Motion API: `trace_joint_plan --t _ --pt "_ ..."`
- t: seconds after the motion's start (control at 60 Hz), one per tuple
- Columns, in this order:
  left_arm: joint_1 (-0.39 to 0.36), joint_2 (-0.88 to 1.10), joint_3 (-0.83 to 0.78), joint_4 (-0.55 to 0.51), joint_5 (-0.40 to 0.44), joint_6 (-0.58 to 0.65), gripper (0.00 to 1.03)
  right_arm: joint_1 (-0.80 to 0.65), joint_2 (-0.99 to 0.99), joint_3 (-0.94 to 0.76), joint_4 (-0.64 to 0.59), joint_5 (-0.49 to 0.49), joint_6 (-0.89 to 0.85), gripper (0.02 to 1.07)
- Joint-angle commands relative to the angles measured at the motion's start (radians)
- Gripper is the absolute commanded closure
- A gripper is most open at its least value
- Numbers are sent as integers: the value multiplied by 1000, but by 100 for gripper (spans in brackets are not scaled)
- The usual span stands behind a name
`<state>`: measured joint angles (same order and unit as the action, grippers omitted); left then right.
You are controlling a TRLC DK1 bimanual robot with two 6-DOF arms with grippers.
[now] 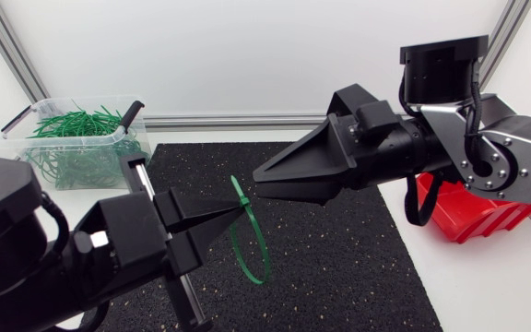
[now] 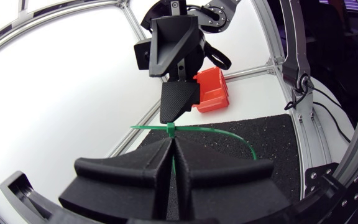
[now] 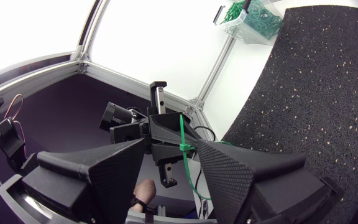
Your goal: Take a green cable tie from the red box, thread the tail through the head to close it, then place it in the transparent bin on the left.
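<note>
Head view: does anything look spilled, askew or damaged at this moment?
Nothing stands out. The looped green cable tie hangs from the left gripper above the black mat. Ties in the transparent bin poke above its rim, none visibly spilled. The red box sits partly behind the right arm.

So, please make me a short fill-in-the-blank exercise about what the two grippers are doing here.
1. The left gripper is shut on a ____ cable tie.
2. The cable tie is closed into a ____.
3. The right gripper is ____, not shut.
4. The red box sits under the ____ arm.
Missing words: green, loop, open, right.
</note>
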<state>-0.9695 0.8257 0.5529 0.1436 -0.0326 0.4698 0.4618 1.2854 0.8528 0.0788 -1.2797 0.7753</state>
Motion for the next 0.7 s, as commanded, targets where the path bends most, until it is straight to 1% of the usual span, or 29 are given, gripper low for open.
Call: trace_joint_plan --t 0.0,0.033,0.133,0.333,0.35,0.483,0.517,0.683 --pt "-37 -7 50 -12 -26 35 100 0 12 26 7 -18 -39 57" --pt "-54 -14 50 -16 -44 41 100 8 11 29 7 -20 -45 61" --pt "-95 -30 48 -30 -76 41 100 43 8 29 6 -21 -54 61" --pt "-117 -43 42 -29 -98 41 100 69 15 34 -8 -24 -65 62" --pt "-117 -43 42 -29 -99 41 100 69 15 34 -10 -24 -67 63" --pt "-115 -43 39 -26 -101 41 100 71 12 34 -13 -24 -70 83" --pt "-113 -43 38 -26 -101 39 100 71 12 34 -16 -24 -71 84" --pt "-113 -40 35 -16 -101 39 100 80 19 35 -27 -24 -76 84"
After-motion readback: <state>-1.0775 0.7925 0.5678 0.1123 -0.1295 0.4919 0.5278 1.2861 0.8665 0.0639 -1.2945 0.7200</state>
